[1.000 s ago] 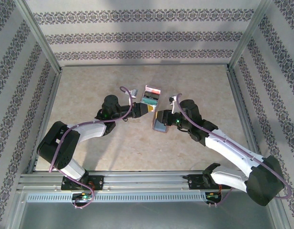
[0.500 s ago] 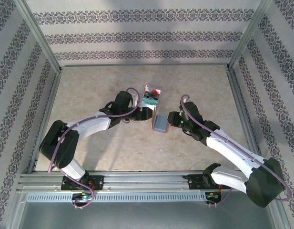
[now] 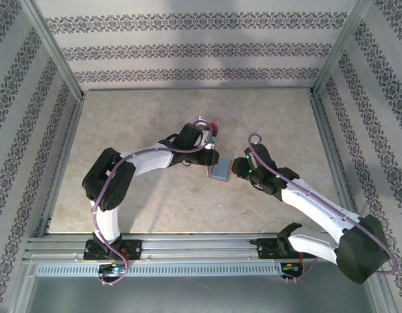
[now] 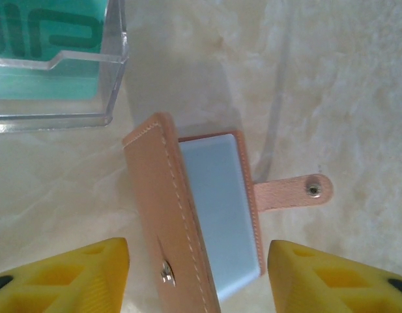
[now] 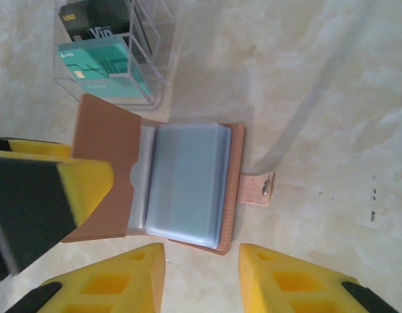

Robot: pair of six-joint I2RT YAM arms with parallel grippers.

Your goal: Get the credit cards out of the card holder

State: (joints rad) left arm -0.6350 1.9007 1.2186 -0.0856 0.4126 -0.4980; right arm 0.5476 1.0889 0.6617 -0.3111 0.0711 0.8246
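Lowered since a second ago from a raised hold: card holder point(image 3: 221, 171), now lying open on the surface point(image 3: 142, 117) near its middle, brown flap lifted on the side toward the left gripper point(image 4: 197, 261). Just near and right of it, right gripper point(image 5: 201, 264), partly open, empty, the farther of the two; pockets' long side running straight away from its fingertips. Swung in from the left meanwhile, left gripper, wide open over the holder, clamping nothing. Just beyond, clear card stand point(image 5: 113, 62).
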